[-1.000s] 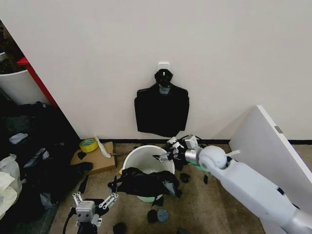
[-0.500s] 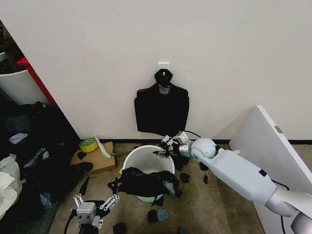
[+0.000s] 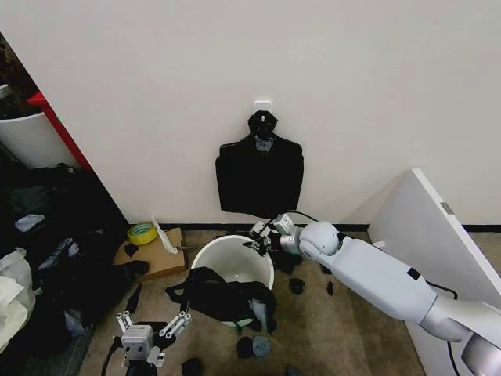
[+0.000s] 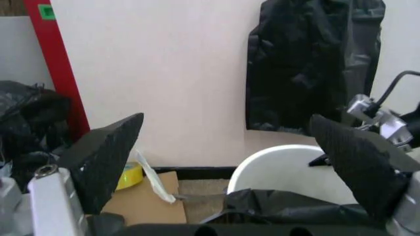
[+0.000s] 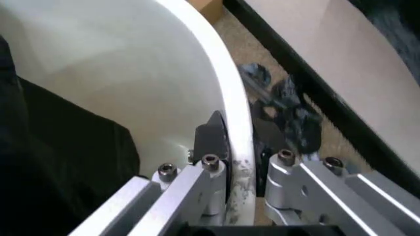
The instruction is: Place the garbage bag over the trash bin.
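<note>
No readable writing anywhere, just a small green sticker (image 4: 46,11) on the red strip along the wall's left edge, by the big white tub (image 3: 27,137), and I can't make out anything on it.

Going left to right: a heap of black bags (image 3: 55,235) is piled on the floor at left, then a yellow tape roll (image 3: 142,233) sits by a flat piece of cardboard (image 3: 156,254) near the wall. The left gripper (image 3: 149,329) hangs low at the near edge, jaws spread wide and holding nothing. The left wrist view looks out between them, with the bucket rim and bag just past.

In the middle stands the white bucket (image 3: 227,262), with the garbage bag (image 3: 223,298) bunched over its near rim and spilling down the near side; the far half of the rim is bare. A bundle of black bags (image 3: 260,176) hangs on the wall behind it.

The right gripper (image 3: 262,239) is at the bucket's far-right rim. The right wrist view gives what the head view can't: its jaws straddle the rim (image 5: 233,113), one pad inside the wall and one outside, clamped on it.

At far right a white panel (image 3: 434,243) leans against the wall.
</note>
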Controlling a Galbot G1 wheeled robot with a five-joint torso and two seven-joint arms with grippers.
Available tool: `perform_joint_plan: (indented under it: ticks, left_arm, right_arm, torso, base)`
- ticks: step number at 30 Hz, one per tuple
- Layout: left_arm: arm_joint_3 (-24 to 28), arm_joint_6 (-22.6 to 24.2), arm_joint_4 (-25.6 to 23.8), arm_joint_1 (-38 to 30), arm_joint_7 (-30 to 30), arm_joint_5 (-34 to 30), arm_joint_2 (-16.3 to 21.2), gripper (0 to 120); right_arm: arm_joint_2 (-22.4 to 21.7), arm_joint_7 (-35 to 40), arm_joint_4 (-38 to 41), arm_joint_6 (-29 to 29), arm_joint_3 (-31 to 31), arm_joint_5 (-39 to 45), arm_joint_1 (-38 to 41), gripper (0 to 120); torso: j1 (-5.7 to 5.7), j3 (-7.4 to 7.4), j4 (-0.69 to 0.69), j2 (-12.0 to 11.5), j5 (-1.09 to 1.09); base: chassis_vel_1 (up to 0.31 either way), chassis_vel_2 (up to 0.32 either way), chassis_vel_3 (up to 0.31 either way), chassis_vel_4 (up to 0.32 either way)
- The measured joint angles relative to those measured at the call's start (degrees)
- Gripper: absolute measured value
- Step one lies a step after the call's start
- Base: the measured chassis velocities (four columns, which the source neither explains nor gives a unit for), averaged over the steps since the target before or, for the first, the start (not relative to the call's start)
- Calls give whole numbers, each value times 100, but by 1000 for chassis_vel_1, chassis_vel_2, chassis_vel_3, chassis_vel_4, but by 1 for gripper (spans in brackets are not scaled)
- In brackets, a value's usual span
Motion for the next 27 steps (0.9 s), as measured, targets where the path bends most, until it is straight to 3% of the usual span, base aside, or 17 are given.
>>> perform_joint_plan:
  ticks: [7,14,18,24,27]
  left_arm:
    - [3,18,-56,-9,-6,-119,45,100]
    - [31,143,-65,-179,-10,-255,106,100]
    - [44,191,-65,-248,-10,-294,138,100]
    - [32,266,-75,-332,-10,-414,227,100]
    - [15,289,-75,-369,-10,-461,252,100]
  right_arm:
    - [-394,853,752,-407,926,957,-801,2]
    - [-561,2960,1833,-338,1548,2047,-1726,2]
    - [-490,3774,2335,-290,1905,2253,-2332,2]
    - [-37,5410,2934,-40,2403,2661,-3209,2]
    - [120,5672,3001,173,2514,2672,-3408,2]
  torso:
    - [0,0,-4,0,-2]
    - [0,0,0,0,-2]
    - [0,0,-2,0,0]
    - [0,-1,-1,0,-1]
    - [0,0,-1,0,-1]
  base:
    - [0,0,0,0]
    - [0,0,0,0]
    - [0,0,0,0]
    - [0,0,0,0]
    - [0,0,0,0]
